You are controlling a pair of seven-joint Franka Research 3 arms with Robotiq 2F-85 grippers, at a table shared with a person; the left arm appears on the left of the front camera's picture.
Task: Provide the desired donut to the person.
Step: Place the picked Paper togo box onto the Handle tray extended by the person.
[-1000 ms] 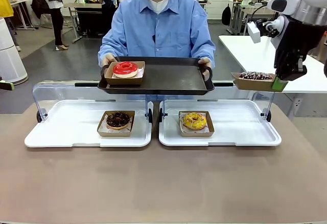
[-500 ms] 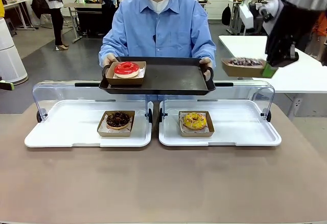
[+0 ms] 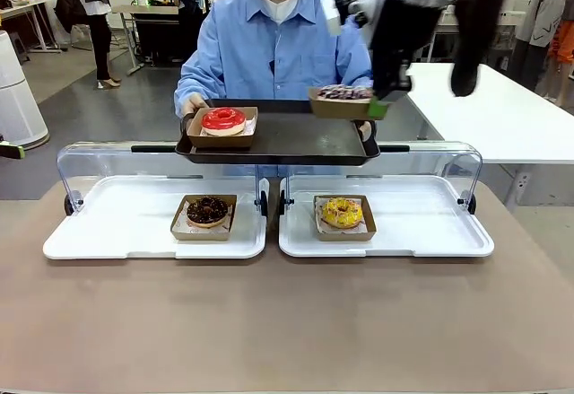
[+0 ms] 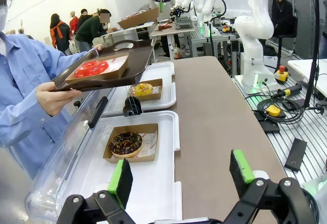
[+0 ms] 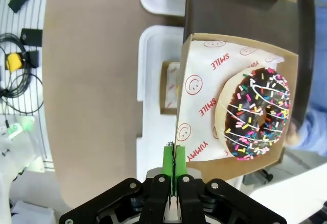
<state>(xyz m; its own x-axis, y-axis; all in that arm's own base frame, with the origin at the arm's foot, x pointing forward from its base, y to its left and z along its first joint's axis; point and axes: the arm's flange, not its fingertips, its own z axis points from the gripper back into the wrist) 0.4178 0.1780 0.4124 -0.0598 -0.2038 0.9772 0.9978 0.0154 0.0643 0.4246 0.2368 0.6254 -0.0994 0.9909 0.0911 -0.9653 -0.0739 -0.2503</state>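
A brown table [image 3: 287, 322] holds two white trays [image 3: 134, 219] [image 3: 421, 219] side by side. Each tray carries one boxed donut: chocolate [image 3: 206, 211] left, yellow [image 3: 342, 212] right.

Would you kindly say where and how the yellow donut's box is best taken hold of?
Judging by its shape, pinch one thin upright side wall of the yellow donut's box, coming down from above at the near edge. The box lies flat in the right white tray, and the donut fills its middle, so the rim seems the safest hold.
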